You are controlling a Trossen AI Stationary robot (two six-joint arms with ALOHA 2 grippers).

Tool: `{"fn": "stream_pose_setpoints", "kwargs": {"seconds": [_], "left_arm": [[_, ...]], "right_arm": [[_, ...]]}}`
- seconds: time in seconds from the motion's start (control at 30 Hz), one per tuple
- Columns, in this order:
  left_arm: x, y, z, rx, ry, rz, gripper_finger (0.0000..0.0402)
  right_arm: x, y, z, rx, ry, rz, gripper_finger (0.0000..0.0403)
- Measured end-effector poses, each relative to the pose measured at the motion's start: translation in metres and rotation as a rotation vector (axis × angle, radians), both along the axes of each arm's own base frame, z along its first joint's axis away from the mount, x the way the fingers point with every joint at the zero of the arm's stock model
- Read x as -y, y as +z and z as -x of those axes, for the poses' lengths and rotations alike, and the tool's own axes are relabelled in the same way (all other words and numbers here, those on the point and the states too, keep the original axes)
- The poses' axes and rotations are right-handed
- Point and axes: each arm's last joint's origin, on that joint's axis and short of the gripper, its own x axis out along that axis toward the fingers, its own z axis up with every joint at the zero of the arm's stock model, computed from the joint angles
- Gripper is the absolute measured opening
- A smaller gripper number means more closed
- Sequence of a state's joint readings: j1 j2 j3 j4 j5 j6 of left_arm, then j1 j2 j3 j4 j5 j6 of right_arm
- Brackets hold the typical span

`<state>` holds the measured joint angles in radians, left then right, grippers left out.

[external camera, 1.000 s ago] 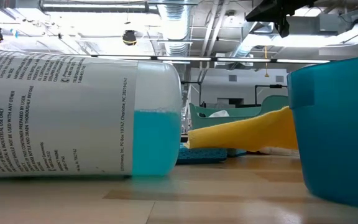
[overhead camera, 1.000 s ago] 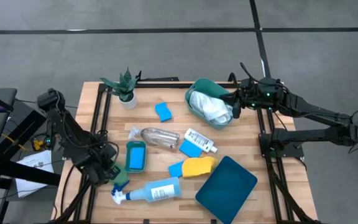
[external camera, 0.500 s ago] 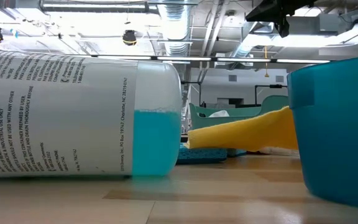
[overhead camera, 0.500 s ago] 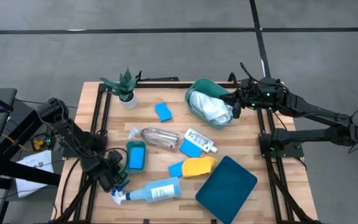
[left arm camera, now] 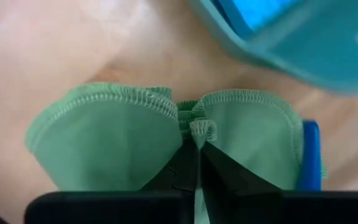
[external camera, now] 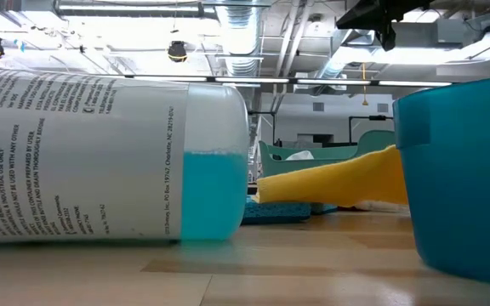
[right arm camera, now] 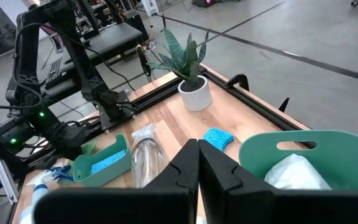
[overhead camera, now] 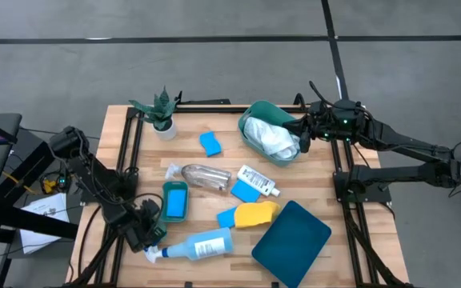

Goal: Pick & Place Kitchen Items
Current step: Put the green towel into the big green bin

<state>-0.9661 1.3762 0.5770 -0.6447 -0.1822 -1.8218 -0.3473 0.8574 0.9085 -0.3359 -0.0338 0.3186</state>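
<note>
At the lower left of the high view I have the left gripper (overhead camera: 147, 233) pinched on the green cloth (left arm camera: 160, 137) low over the table beside the spray bottle (overhead camera: 198, 245), while the right gripper (right arm camera: 198, 163), fingers together and empty, waits by the teal tub (overhead camera: 252, 120) at upper right.

Two dark jointed arms trail black cables; small green lights glow.

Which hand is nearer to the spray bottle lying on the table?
Left. The left hand is right beside the nozzle end of the spray bottle, pinching a green cloth. The right hand is far across the table, at the green tub.
</note>
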Motion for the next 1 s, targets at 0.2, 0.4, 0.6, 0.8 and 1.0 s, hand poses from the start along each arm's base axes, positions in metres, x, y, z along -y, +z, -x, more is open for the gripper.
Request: {"fn": "stream_pose_setpoints", "kwargs": {"seconds": [0.2,0.4,0.6,0.8,1.0], "left_arm": [[0.008,0.000,0.004,0.024,-0.057,0.027,0.0067],[0.004,-0.008,0.007,0.049,-0.061,0.048,0.0156],[-0.001,-0.010,0.006,0.031,-0.040,0.038,0.0204],[-0.004,-0.011,0.007,-0.003,-0.051,0.014,0.0170],[-0.009,-0.011,0.006,-0.046,-0.031,-0.003,0.0085]], "right_arm": [[0.000,0.000,0.000,-0.002,0.002,0.005,0.0000],[0.000,0.000,0.000,-0.004,0.005,0.014,0.0000],[0.000,0.000,0.000,-0.004,0.007,0.013,0.0000],[0.000,0.000,0.000,-0.003,0.007,0.013,0.0000],[0.000,0.000,0.000,-0.005,0.008,0.017,0.0000]]}}
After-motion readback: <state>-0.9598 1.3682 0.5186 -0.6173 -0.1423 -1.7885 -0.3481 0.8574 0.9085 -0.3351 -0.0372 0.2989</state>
